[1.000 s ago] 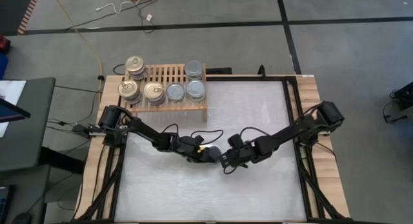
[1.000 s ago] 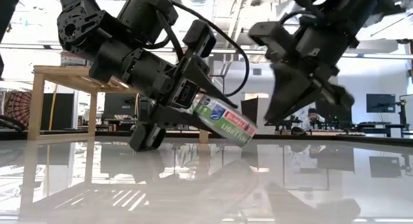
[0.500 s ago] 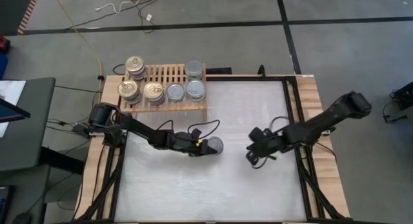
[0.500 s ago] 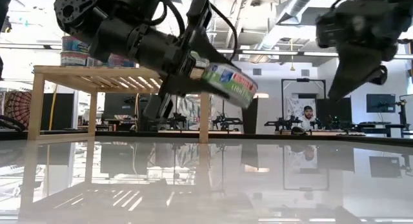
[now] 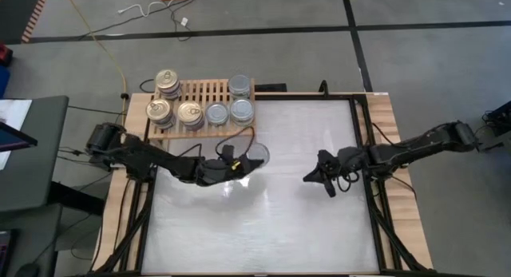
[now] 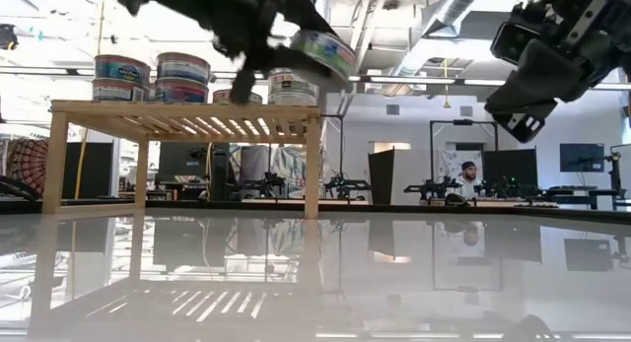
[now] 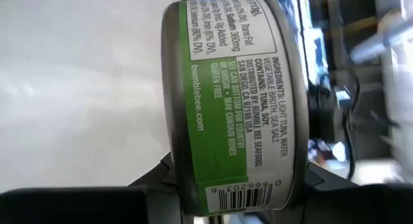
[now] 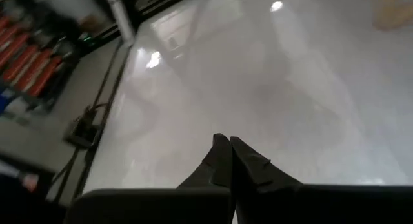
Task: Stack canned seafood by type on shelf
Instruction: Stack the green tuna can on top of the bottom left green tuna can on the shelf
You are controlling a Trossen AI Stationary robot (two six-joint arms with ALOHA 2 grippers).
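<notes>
step: I've got the left gripper (image 5: 239, 163) clamped on a silver-top tuna can (image 5: 254, 156), off the table just right of the shelf (image 5: 209, 130) | right gripper (image 5: 313, 176) shut, empty | plan: level it, land on the silver stack (image 5: 241, 111)

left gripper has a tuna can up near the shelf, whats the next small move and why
Probably carry the can a little farther toward the shelf and over the silver-topped tins. The left gripper holds it lifted about level with the shelf top, short of the front edge, not yet above any stack. The right gripper is shut and empty, well clear to the side.
</notes>
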